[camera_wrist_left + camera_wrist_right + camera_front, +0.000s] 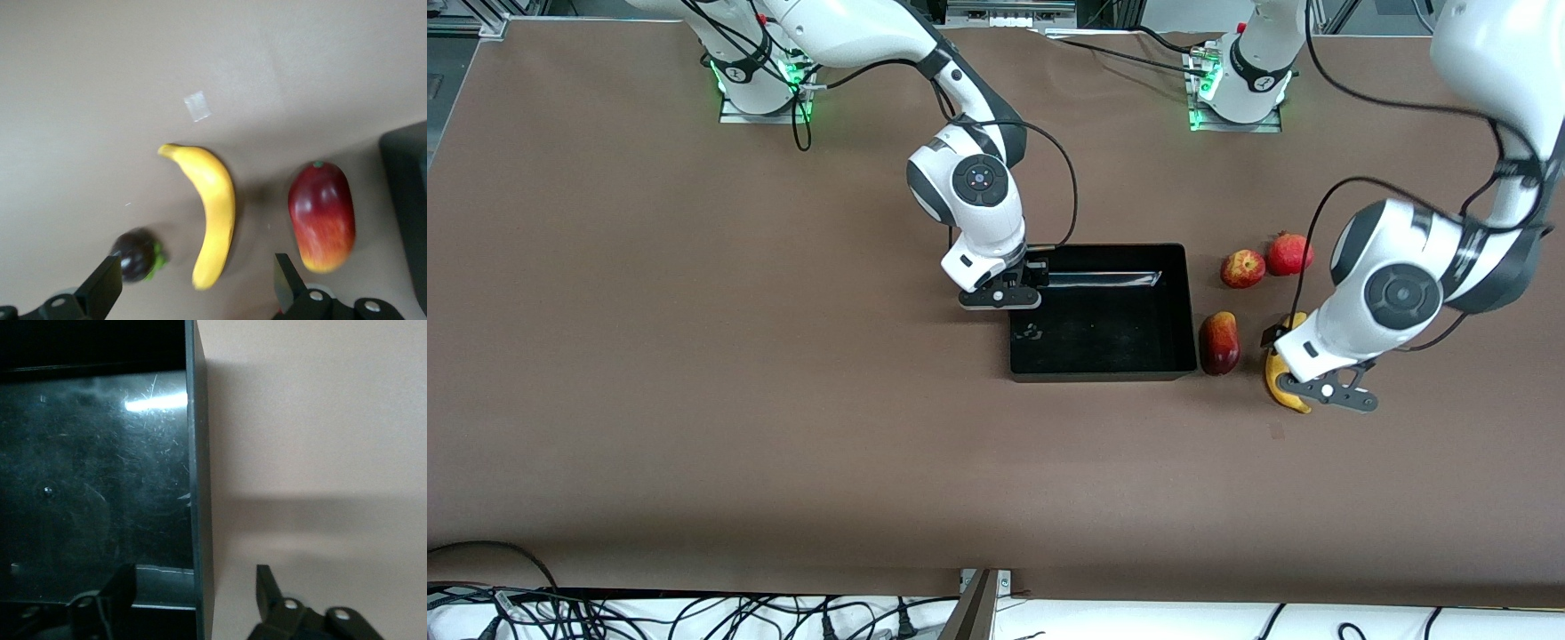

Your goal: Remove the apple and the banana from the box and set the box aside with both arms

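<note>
The black box [1103, 366] sits open-topped at mid table. My right gripper [1000, 298] is open, and its fingers straddle the box wall [198, 487] at the right arm's end, without closing on it [195, 590]. The yellow banana [1278, 384] lies toward the left arm's end of the box. My left gripper [1327, 391] hangs open high above it. In the left wrist view the banana [213, 213] lies between the spread fingers [197, 283]. The red apple with yellow patches [1242, 268] lies farther from the front camera than the banana.
A red-and-yellow mango-shaped fruit [1218, 343] lies between box and banana and also shows in the left wrist view [322, 217]. A round red fruit [1289, 254] sits beside the apple. A small dark fruit with green leaves [137, 255] lies by one left finger.
</note>
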Controlling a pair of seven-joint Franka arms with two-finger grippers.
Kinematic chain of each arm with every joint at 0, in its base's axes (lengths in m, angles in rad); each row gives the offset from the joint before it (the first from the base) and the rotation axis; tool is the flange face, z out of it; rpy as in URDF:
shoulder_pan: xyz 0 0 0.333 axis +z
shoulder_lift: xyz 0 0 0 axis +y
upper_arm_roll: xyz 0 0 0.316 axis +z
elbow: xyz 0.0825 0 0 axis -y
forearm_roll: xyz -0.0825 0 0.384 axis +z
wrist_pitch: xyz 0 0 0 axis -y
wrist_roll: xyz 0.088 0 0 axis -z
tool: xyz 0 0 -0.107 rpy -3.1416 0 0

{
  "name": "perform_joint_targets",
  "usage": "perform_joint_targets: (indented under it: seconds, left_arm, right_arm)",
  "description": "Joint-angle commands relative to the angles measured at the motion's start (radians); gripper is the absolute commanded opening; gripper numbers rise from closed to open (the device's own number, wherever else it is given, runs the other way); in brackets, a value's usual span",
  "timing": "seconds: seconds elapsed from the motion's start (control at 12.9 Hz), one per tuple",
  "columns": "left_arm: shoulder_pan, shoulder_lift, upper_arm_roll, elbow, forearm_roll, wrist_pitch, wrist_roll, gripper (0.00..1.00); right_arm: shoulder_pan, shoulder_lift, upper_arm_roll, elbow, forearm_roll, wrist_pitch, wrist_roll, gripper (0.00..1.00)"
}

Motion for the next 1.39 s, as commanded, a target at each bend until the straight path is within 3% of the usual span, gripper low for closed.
perform_joint_targets:
  seconds: [0.0,0.15,0.31,0.39,0.54,0.62,0.77,0.93,1.08,1.32]
  left_arm:
    - [0.011,-0.099,-0.020,0.073,-0.059,-0.124,0.136,1.00]
    - [0.017,-0.112,-0.013,0.212,-0.258,-0.294,0.177,1.00]
    - [-0.003,-0.124,-0.005,0.322,-0.321,-0.397,0.169,1.00]
    - [-0.038,-0.170,0.059,0.311,-0.340,-0.396,0.172,1.00]
    - [-0.214,-0.237,0.321,0.275,-0.472,-0.391,0.165,1.00]
    - [-0.269,-0.263,0.375,0.249,-0.479,-0.366,0.140,1.00]
    - [-0.325,-0.390,0.420,0.071,-0.469,-0.277,0.087,1.00]
    - [-0.380,-0.492,0.509,-0.101,-0.476,-0.099,0.082,1.00]
    - [-0.406,-0.541,0.529,-0.140,-0.476,-0.098,0.074,1.00]
    - [-0.399,-0.526,0.526,-0.105,-0.474,-0.216,0.065,1.00]
  right_arm:
    - [0.012,0.034,-0.013,0.028,0.001,0.032,0.004,0.29]
    - [0.012,0.036,-0.017,0.028,-0.006,0.035,-0.014,0.00]
    - [0.007,0.028,-0.022,0.028,-0.008,0.027,-0.036,0.00]
    - [-0.001,0.022,-0.024,0.028,-0.006,0.026,-0.041,0.00]
    - [-0.039,-0.021,-0.024,0.025,-0.005,-0.040,-0.070,0.00]
    - [-0.062,-0.061,-0.025,0.022,0.001,-0.122,-0.111,0.00]
    - [-0.148,-0.153,-0.037,0.005,0.013,-0.257,-0.247,0.00]
    - [-0.263,-0.211,-0.037,-0.021,0.018,-0.319,-0.440,0.00]
    - [-0.367,-0.252,-0.040,-0.071,0.058,-0.335,-0.598,0.00]
    - [-0.551,-0.305,-0.042,-0.180,0.064,-0.313,-0.821,0.00]
